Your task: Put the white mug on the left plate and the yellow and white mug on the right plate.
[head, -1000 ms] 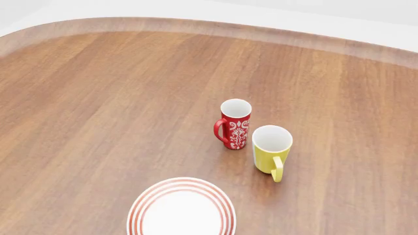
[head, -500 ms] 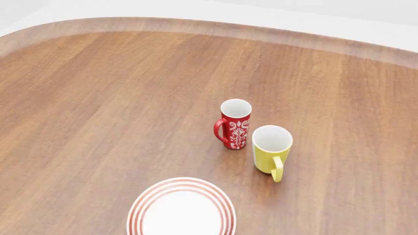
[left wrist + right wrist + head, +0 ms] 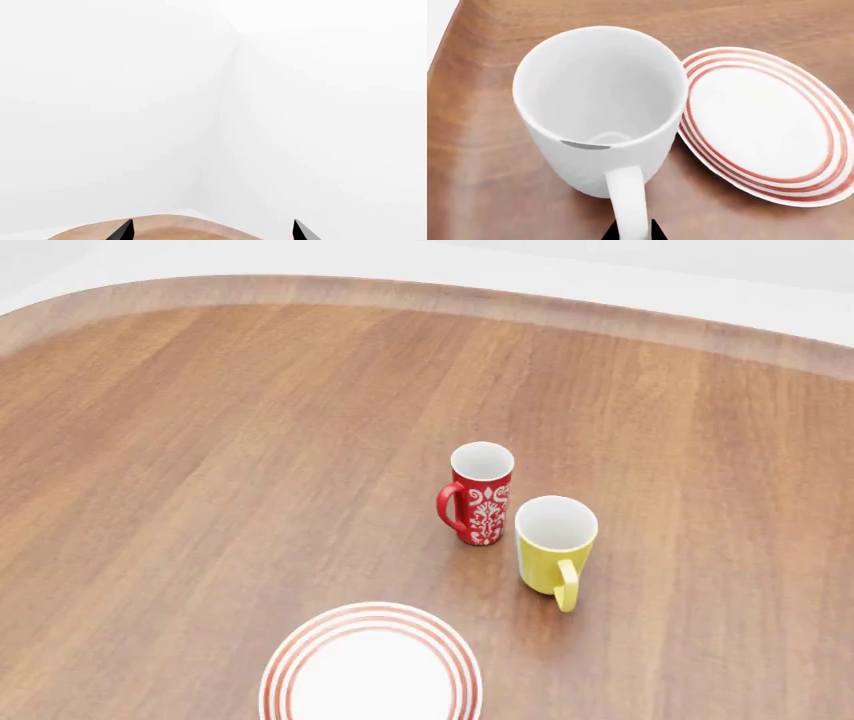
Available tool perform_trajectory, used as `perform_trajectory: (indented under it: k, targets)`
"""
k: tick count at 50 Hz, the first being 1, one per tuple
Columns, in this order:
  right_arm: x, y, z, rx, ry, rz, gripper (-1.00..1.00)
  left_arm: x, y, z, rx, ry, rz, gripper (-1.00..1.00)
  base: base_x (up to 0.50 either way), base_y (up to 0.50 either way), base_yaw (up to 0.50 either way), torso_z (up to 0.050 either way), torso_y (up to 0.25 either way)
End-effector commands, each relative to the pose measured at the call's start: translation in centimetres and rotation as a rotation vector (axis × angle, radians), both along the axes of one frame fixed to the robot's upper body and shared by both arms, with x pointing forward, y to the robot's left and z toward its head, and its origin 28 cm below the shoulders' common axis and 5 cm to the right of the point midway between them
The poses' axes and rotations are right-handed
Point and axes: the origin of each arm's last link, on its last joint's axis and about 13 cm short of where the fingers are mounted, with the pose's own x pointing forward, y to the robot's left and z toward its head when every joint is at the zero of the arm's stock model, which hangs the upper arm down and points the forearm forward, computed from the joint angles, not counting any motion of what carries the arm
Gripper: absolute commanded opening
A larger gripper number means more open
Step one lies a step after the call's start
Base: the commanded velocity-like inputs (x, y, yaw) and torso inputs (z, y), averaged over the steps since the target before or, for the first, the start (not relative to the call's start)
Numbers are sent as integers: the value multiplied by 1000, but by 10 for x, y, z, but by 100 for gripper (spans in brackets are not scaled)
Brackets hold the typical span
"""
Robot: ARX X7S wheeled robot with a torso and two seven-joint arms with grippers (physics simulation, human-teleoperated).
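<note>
The right tool (image 3: 630, 231) shows only as two dark tips at the edge of its wrist view, close on either side of the white mug's handle; whether they press it I cannot tell. The white mug (image 3: 602, 107) stands upright on the bench (image 3: 487, 200) just ahead of those tips, and a red-ringed plate (image 3: 764, 125) lies just beside it, its rim tucked against the mug's base. The left tool (image 3: 212, 231) is also cut off: two black tips set wide apart, nothing between them, facing blank white walls. Neither arm appears in the head view, where the yellow and white mug (image 3: 554, 548) stands beside a red patterned mug (image 3: 478, 492), with the ringed plate (image 3: 370, 665) half cropped nearer the robot.
</note>
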Motion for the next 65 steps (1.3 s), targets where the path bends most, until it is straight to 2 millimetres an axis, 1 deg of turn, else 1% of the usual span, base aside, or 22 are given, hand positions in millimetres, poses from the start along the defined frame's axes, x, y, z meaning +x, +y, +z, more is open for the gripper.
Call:
perform_trajectory:
  k: [1, 3, 6, 14, 21, 27, 33, 40, 50, 57, 65]
  targets:
    - [0, 1, 6, 63, -70, -2, -100, 1, 0, 0, 0, -1, -2, 100, 0, 0, 0, 0, 0]
    - [-1, 1, 9, 75, -94, 0, -100, 1, 0, 0, 0, 0, -2, 100, 0, 0, 0, 0, 0]
    - [-5, 4, 18, 99, -164, 5, -100, 1, 1, 0, 1, 0, -2, 100, 0, 0, 0, 0, 0]
    - [-13, 5, 37, 157, -270, 27, -100, 1, 1, -1, 1, 2, -4, 100, 0, 0, 0, 0, 0]
    - [-5, 0, 51, 220, -348, -74, -100, 1, 1, -1, 1, 0, -3, 100, 0, 0, 0, 0, 0]
    - [10, -4, 58, 264, -348, -254, -100, 1, 1, -1, 0, -2, -4, 100, 0, 0, 0, 0, 0]
    - [19, -7, 61, 292, -337, -351, -100, 1, 2, 0, -2, -3, -3, 100, 0, 0, 0, 0, 0]
    - [25, -8, 60, 284, -272, -436, -100, 1, 2, 0, -4, -4, -2, 100, 0, 0, 0, 0, 0]
    - [33, -8, 58, 252, -221, -474, -100, 0, 2, 0, -4, -3, -3, 100, 0, 0, 0, 0, 0]
    - [44, -9, 52, 179, -167, -495, -100, 0, 2, 1, -7, -4, -5, 100, 0, 0, 0, 0, 0]
    - [54, -10, 48, 157, -132, -519, -100, -1, 2, 1, -9, -4, -4, 100, 0, 0, 0, 0, 1]
